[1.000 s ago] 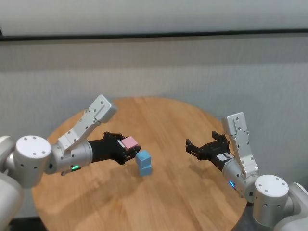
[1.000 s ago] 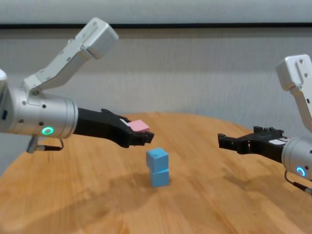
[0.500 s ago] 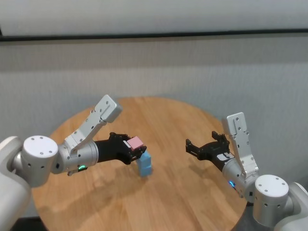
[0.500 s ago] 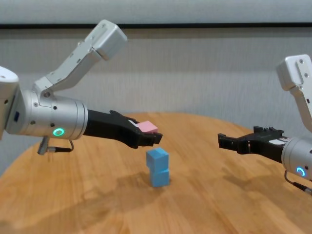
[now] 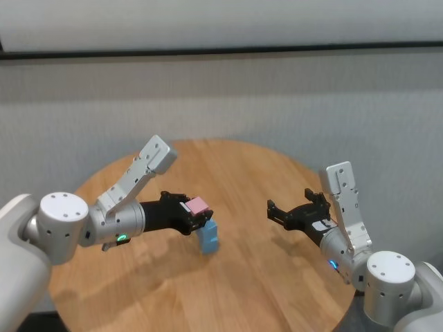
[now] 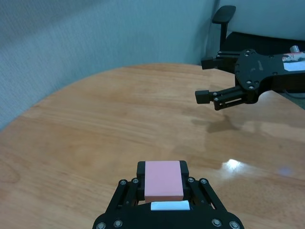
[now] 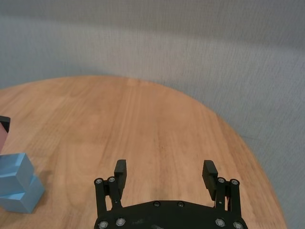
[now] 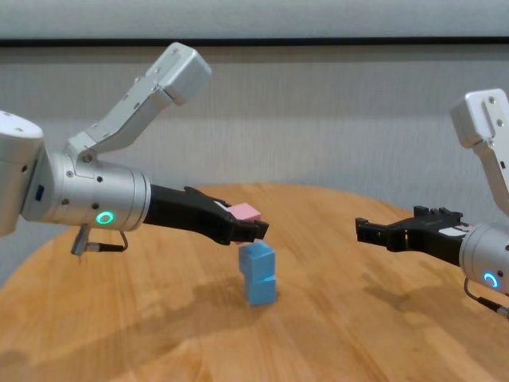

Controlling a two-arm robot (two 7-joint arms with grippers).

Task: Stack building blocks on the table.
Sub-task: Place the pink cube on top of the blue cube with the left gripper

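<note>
The pink block (image 8: 243,212) is clamped between the fingers of the left gripper (image 8: 248,226), carried flat just above the two blue blocks (image 8: 258,274) — these already sit one on the other near the middle of the table (image 8: 334,334), the upper one twisted a little against the lower. In the chest view the pink cube hangs at about eleven o'clock from the top of the pair, not yet over it and not touching.

To place it well, I would carry it a touch further toward three o'clock until it sits squarely over the top blue cube, then come straight down — no sideways slide, since the fingertips reach below the pink face and could clip the upper cube, which looks easy to knock off its seat. Square the pink block to the top cube, not the bottom one. Let go only once it rests, and pull back level.

The right gripper (image 5: 294,210) waits at three o'clock, well apart from the blocks, fingers spread and holding nothing.
</note>
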